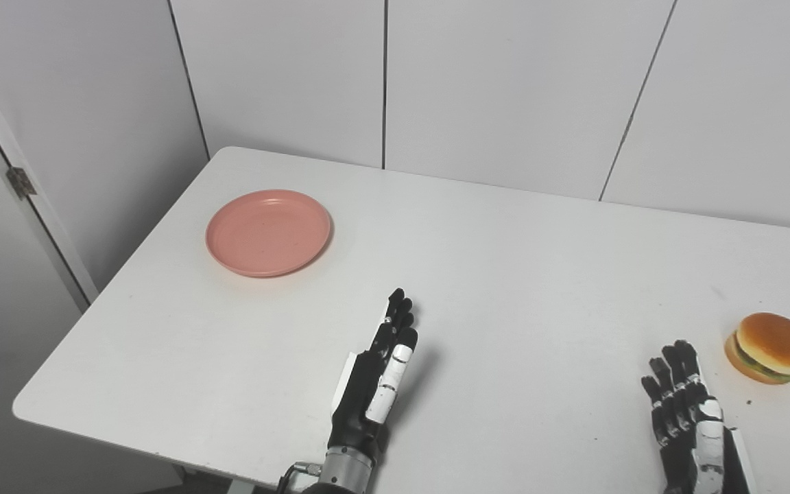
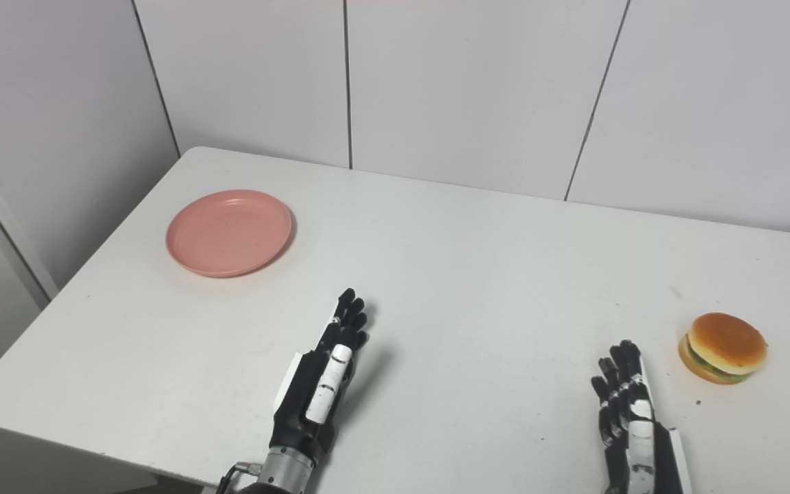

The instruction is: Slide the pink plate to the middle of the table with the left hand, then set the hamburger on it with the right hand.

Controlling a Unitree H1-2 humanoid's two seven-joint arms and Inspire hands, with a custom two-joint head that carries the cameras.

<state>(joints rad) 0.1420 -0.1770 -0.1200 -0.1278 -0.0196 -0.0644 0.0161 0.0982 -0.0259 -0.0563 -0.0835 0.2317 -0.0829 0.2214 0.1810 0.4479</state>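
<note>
From my station I see the left robot hand hovering over the near middle of the tabletop, turned on edge with its fingers stretched out straight and close together, pointing away from the robot; it is released and holds nothing, and it casts a shadow on the surface to its right. The right robot hand sits low at the near right, its fingers spread a little and pointing away from me, also released and empty. Just beyond and to the right of that hand I have the hamburger, resting on the tabletop near the right edge, tilted slightly, with a tan bun and a strip of green showing at its side; the hand is near it but not touching. The pink plate lies flat at the far left of the tabletop, close to the left edge and well apart from the left robot hand. Behind the tabletop I see pale wall panels, and a hinge at the far left.
</note>
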